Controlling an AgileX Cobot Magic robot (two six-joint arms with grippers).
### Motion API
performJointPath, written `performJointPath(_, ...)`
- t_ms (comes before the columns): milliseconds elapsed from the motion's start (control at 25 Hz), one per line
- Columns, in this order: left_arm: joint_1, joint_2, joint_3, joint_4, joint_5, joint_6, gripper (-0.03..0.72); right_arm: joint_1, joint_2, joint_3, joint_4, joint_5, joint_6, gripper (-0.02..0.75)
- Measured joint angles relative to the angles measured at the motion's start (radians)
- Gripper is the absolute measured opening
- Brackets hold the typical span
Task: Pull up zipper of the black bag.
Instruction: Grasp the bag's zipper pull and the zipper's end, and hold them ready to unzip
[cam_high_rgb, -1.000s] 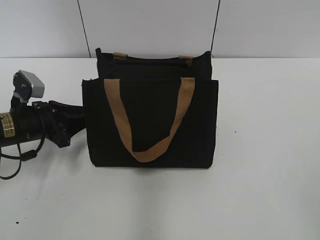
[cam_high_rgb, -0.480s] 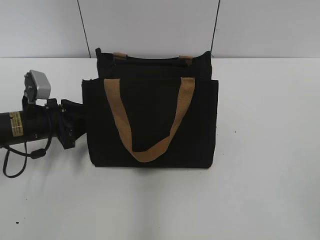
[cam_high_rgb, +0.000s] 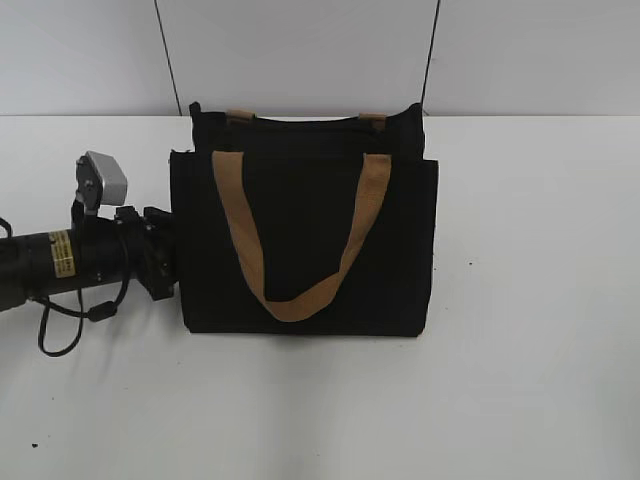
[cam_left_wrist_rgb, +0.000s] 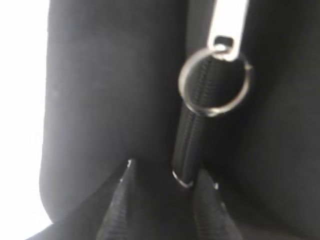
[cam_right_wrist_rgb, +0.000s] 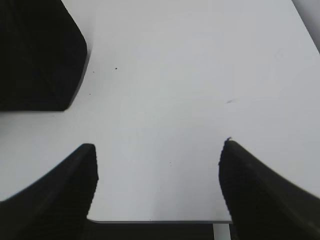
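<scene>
The black bag (cam_high_rgb: 305, 240) stands upright in the middle of the white table, its tan handle hanging over the front pocket panel. My left gripper (cam_high_rgb: 165, 258) is against the bag's left side. In the left wrist view the zipper (cam_left_wrist_rgb: 191, 135) runs down the black fabric, with a silver ring (cam_left_wrist_rgb: 215, 82) and a silver pull tab (cam_left_wrist_rgb: 227, 22) above it. My left gripper (cam_left_wrist_rgb: 165, 172) is open, its tips a short way apart, and the zipper's lower end sits just by the right tip. My right gripper (cam_right_wrist_rgb: 157, 150) is open and empty over bare table, with a bag corner (cam_right_wrist_rgb: 35, 55) at upper left.
The white table (cam_high_rgb: 530, 300) stretches to the right of the bag and in front of it. Its edge (cam_right_wrist_rgb: 160, 220) shows low in the right wrist view. A grey wall stands behind the bag. The right arm is out of the exterior view.
My left arm has moved right, towards the bag, until its gripper reached the bag's left side. The bag's left edge has shifted slightly.
</scene>
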Motion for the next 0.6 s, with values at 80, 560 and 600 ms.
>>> performJointPath(80,0.0,0.001,0.0,-0.002,0.0,0.0,0.303,0.0,0.0,0.0,0.0,0.0,0.0,0.577)
performJointPath(560,-0.001,-0.02,0.0,-0.01,0.004,0.0,0.038,0.0,0.0,0.0,0.0,0.0,0.0,0.577)
performJointPath(600,-0.001,-0.03,0.0,-0.01,0.006,0.0,0.038,0.0,0.0,0.0,0.0,0.0,0.0,0.577)
